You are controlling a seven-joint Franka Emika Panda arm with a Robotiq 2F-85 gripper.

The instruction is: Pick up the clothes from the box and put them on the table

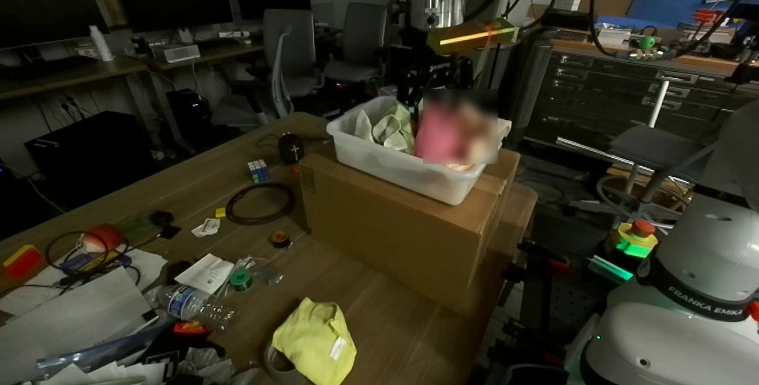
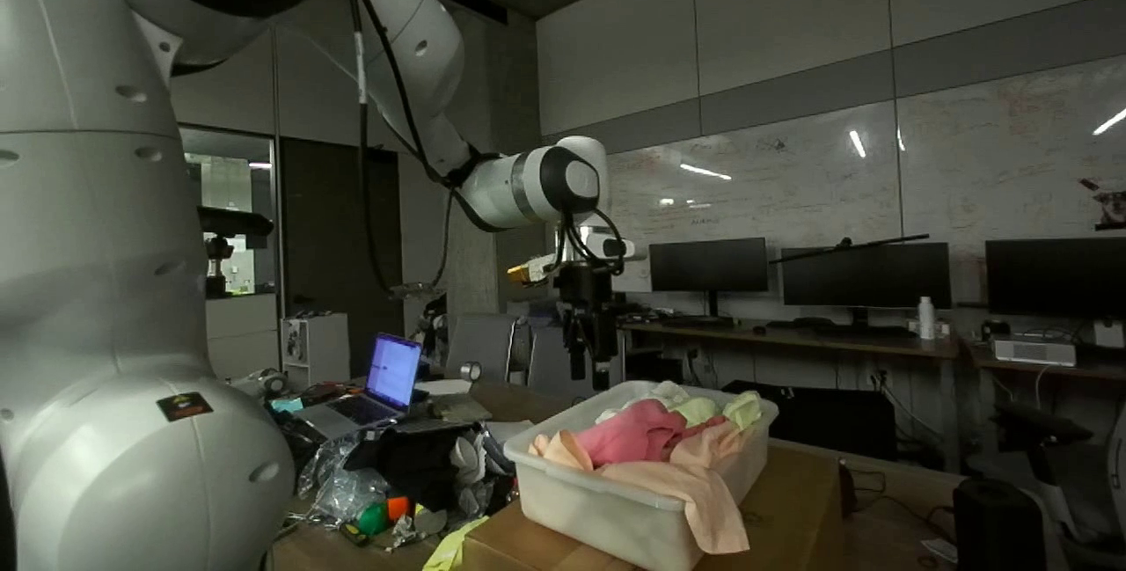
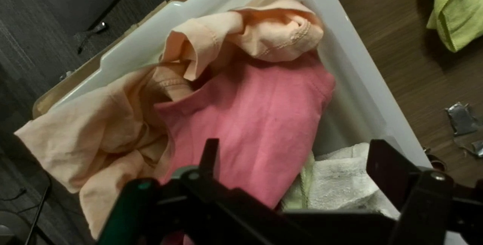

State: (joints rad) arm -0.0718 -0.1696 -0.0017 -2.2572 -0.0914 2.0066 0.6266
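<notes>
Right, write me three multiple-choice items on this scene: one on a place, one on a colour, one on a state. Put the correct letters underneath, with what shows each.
1. Where is the white tub?
A) on a chair
B) on a cardboard box
C) on the floor

2. What colour is the cloth hanging down outside the tub?
A) blue
B) black
C) peach

3. How is the hand?
A) open
B) shut, empty
C) shut on a cloth

1 B: the tub sits on the box's top in both exterior views.
2 C: peach fabric drapes over the side in an exterior view.
3 A: the wrist view shows its fingers apart.
</notes>
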